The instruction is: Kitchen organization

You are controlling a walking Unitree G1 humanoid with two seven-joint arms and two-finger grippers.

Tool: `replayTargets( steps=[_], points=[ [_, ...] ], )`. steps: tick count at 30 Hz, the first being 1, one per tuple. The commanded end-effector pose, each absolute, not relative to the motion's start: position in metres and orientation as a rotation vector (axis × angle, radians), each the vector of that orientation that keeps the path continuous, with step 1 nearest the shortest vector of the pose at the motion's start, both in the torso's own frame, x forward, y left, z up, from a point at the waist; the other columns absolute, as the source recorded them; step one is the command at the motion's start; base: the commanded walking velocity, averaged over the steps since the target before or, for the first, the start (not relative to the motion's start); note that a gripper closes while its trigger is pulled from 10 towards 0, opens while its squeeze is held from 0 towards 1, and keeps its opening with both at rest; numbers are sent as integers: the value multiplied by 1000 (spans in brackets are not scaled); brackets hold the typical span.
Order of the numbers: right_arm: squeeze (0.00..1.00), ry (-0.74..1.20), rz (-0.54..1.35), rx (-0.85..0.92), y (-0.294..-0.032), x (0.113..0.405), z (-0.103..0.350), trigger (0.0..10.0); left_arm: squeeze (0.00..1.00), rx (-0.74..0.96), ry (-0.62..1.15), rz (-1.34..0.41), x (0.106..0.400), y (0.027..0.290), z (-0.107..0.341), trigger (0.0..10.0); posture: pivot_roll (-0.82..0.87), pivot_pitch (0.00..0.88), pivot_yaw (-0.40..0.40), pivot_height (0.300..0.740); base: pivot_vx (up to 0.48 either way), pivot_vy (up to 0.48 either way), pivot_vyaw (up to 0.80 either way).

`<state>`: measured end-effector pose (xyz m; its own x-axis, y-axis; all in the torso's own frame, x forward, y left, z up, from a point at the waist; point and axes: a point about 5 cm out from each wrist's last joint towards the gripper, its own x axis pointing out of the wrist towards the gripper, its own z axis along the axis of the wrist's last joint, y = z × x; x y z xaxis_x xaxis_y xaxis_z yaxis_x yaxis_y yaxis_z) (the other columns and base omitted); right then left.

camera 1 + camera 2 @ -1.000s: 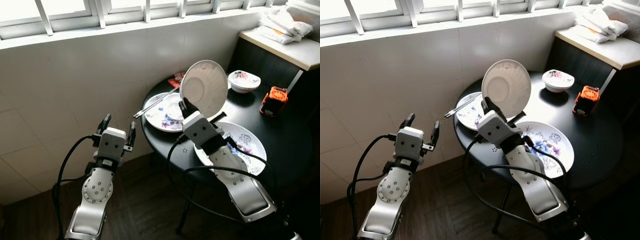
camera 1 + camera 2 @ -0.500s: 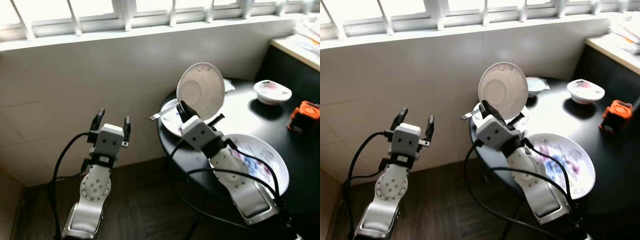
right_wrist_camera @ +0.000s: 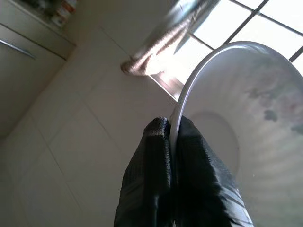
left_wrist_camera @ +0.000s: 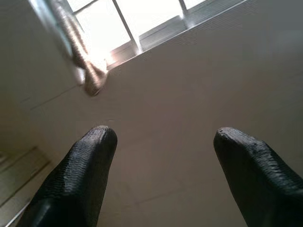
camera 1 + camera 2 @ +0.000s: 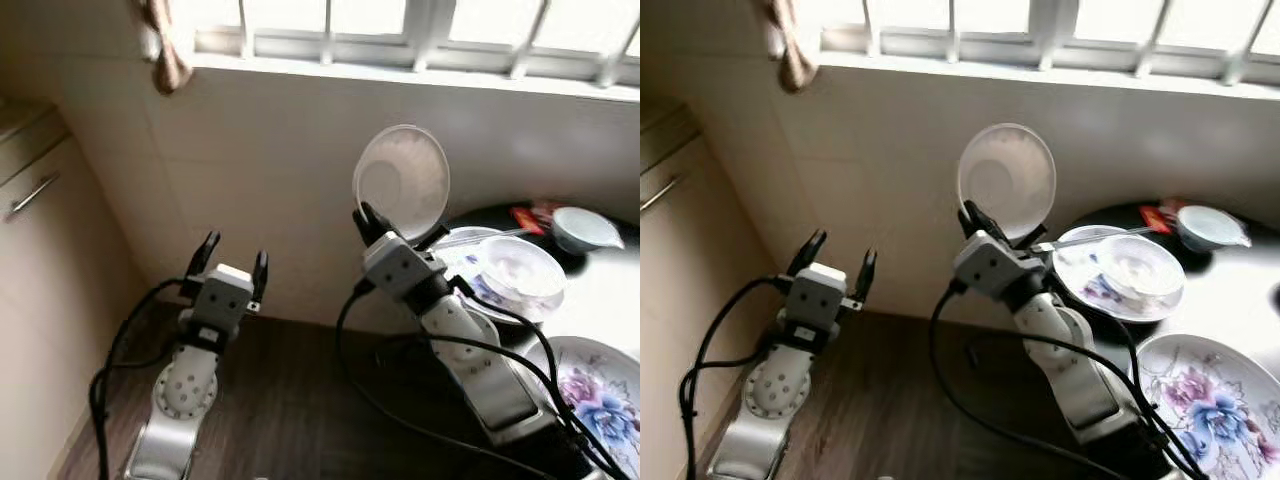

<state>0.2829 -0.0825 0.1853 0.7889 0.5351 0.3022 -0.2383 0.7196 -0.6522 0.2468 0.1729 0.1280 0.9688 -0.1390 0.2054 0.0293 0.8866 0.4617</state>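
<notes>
Right gripper point(image 5: 372, 224) pinches a white plate point(image 5: 402, 181) upright by its rim. Left gripper point(image 5: 232, 267) hangs spread, empty. On the black table point(image 5: 1250, 300), a bowl point(image 5: 1139, 263) sits in a floral plate point(image 5: 1092, 284).

A raised plate point(image 5: 402, 182) sits at centre frame, a table point(image 5: 610, 300) at right, a cabinet point(image 5: 40, 260) at left.

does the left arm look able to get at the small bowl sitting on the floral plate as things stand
Probably not. The left gripper hangs open by the tiled wall, well left of the black table, and the right arm holding the white plate stands between it and the small bowl.
</notes>
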Motion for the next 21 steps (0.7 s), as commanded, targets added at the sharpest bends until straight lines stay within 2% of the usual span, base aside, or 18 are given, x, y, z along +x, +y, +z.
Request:
replayTargets(
  steps=[1,7,19,21],
  points=[
    [0,-517,434,-665,-89,285,189,0,0,453,-251,-113,242,166,133,10000,105,0,-41,740,0,0,800],
    [0,-525,431,-668,-89,290,193,0,0,441,-239,-100,234,168,135,10000,116,0,-47,740,0,0,800],
    [0,-527,414,-648,-87,296,196,0,0,419,-236,-92,238,164,137,10000,115,0,-44,740,0,0,800],
    [0,-522,409,-641,-87,297,196,706,0,419,-234,-92,237,164,137,10000,115,0,-43,740,0,0,800]
  ],
)
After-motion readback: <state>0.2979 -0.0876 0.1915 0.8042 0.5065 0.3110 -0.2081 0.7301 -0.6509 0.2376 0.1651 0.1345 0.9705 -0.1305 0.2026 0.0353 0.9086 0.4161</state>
